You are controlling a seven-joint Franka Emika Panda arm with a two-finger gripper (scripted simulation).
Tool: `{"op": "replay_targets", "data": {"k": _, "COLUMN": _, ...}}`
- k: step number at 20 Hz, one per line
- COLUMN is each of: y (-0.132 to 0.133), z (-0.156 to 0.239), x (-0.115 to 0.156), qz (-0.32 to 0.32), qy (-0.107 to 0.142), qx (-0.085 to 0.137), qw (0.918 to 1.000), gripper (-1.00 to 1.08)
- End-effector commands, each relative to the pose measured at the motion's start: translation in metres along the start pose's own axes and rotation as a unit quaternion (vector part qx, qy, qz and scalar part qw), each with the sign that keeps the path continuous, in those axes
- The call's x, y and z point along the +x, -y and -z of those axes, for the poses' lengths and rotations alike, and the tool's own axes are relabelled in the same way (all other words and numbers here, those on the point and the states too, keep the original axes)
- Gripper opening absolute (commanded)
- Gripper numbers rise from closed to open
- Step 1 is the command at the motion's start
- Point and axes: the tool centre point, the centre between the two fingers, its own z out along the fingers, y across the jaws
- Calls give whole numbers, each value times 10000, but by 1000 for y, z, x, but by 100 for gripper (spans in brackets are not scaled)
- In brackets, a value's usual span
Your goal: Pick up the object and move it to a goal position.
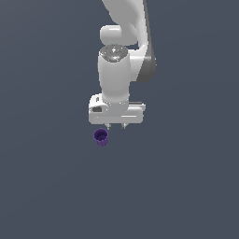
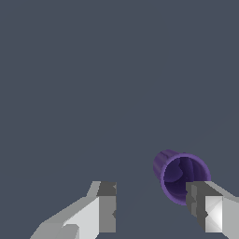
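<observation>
The object is a small dark purple cup with a hollow top, standing on the grey floor. My white gripper hangs above it and a little toward the exterior view's right, with two short fingertips showing under the hand. In the wrist view the cup lies beside one finger, partly behind it, not between the fingers. The other finger stands well apart from it. The gripper is open and empty.
A flat, plain grey floor fills both views. The white arm rises from the hand to the top edge of the exterior view. Nothing else shows.
</observation>
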Motion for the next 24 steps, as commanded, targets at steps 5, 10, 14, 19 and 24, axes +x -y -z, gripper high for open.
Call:
{"op": "replay_targets", "data": {"k": 5, "y": -10, "z": -14, "x": -7, "qz": 339, "qy": -92, "qx": 38, "qw": 9994, "gripper": 28}}
{"op": "replay_targets", "data": {"k": 10, "y": -20, "z": -30, "x": -15, "qz": 756, "qy": -216, "qx": 74, "qw": 9969, "gripper": 28}}
{"op": "replay_targets", "data": {"k": 14, "y": -30, "z": -44, "x": -25, "qz": 1161, "qy": -346, "qx": 97, "qw": 9926, "gripper": 28}}
{"op": "replay_targets", "data": {"k": 19, "y": -40, "z": -59, "x": -38, "qz": 1665, "qy": -520, "qx": 106, "qw": 9846, "gripper": 28}}
{"op": "replay_targets", "data": {"k": 24, "y": -49, "z": -73, "x": -52, "qz": 2161, "qy": -704, "qx": 90, "qw": 9738, "gripper": 28}}
